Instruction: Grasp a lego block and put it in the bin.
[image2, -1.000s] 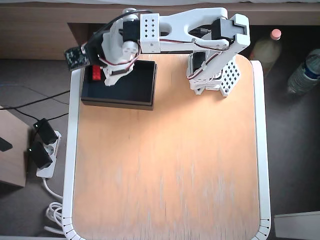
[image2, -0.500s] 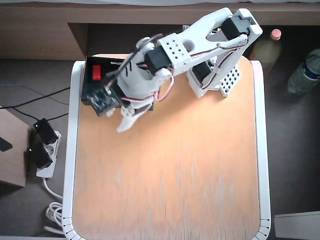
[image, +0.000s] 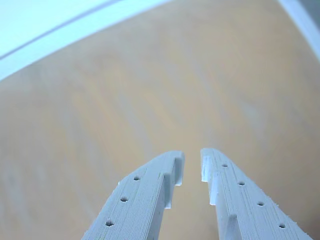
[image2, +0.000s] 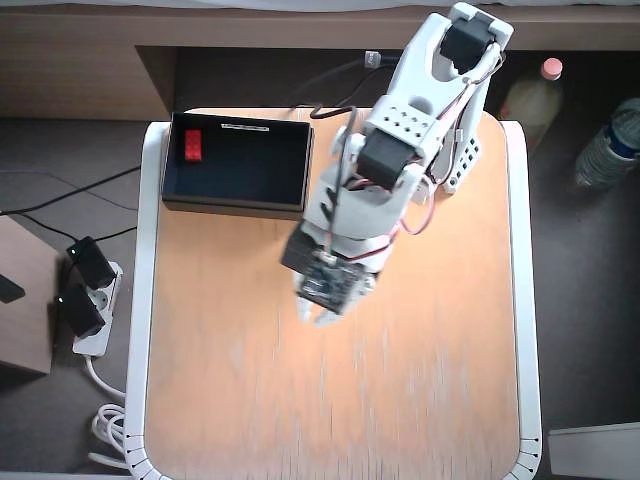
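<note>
At the back left corner of the worktop (image2: 420, 400), as the overhead view shows it, sits the black bin (image2: 240, 190), its long side running along the worktop's rear edge. The red lego block (image2: 192, 146) lies inside the bin, tucked into the far left corner of its dark floor, close to the walls there. A thin white label strip (image2: 245, 127) runs along the bin's back rim.

The white arm (image2: 400, 140) reaches from its base at the back of the worktop toward the middle, and its wrist hangs over bare wood, clear of the bin and to the right of it in the overhead view. The pincer (image2: 318, 317) points down at the worktop's centre, mostly hidden from above by the small circuit board on the wrist.

In the wrist view the pincer (image: 192, 167) shows better: two pale fingers (image: 145, 200) with small holes come up from the bottom edge, their tips drawn near each other with only a narrow gap between them. Nothing sits in that gap; only plain orange-brown wood shows beneath, with the worktop's white rim (image: 65, 37) curving across the upper left.

Off the worktop, on the floor to the left in the overhead view, a power strip (image2: 88, 300) with black plugs lies, and two bottles (image2: 610, 145) stand to the right.
</note>
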